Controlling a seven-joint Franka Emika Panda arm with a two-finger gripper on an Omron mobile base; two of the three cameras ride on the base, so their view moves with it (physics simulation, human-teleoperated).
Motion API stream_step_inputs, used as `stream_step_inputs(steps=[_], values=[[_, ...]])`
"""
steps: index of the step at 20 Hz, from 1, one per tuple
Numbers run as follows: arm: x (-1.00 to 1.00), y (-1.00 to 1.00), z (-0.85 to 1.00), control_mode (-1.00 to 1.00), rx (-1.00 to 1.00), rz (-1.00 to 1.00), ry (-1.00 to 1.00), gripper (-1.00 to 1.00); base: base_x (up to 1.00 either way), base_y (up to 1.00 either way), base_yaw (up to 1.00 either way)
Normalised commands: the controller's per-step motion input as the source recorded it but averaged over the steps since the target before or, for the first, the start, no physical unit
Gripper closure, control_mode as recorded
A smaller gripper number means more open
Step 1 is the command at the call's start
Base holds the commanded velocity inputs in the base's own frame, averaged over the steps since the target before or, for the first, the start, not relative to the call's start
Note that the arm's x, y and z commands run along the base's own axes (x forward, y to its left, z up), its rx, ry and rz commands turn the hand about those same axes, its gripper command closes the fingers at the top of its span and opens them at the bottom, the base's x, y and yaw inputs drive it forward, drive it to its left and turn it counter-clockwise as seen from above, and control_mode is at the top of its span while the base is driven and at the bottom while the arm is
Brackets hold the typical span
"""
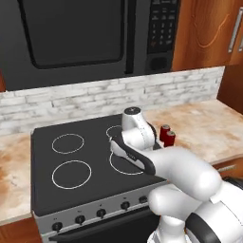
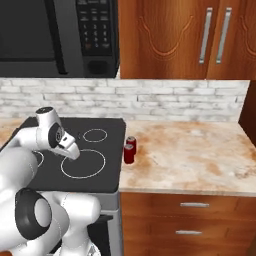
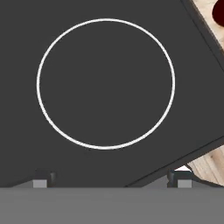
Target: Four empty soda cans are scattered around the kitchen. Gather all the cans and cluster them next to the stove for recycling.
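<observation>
Cans: two red soda cans (image 2: 130, 150) already sit touching each other on the counter (image 2: 200, 155), just off the stove (image 2: 100, 172) at its 3 o'clock edge, so I'd say the job's roughly half done. My gripper (image 3: 109, 181) hangs over a burner ring (image 3: 105, 83) with fingers spread wide and nothing in them. Best move, I reckon, is lifting clear without nudging that pair; no containers around.

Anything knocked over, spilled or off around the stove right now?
Nothing stands out. Two red soda cans stand upright, close together on the counter just right of the stove. The cooktop is bare, and the open hand hangs above a burner ring, holding nothing.
</observation>
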Motion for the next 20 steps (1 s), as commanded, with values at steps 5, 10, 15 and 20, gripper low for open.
stream_step_inputs(steps=[5,10,15,20], values=[[0.00,0.00,0.00,1.00,0.00,0.00,0.00,-1.00,0.00,1.00,-0.06],[0.00,0.00,0.00,1.00,0.00,0.00,0.00,-1.00,0.00,1.00,-0.05],[0.00,0.00,0.00,1.00,0.00,0.00,0.00,-1.00,0.00,1.00,-0.05],[0.00,0.00,0.00,1.00,0.00,0.00,0.00,-1.00,0.01,1.00,-0.05]])
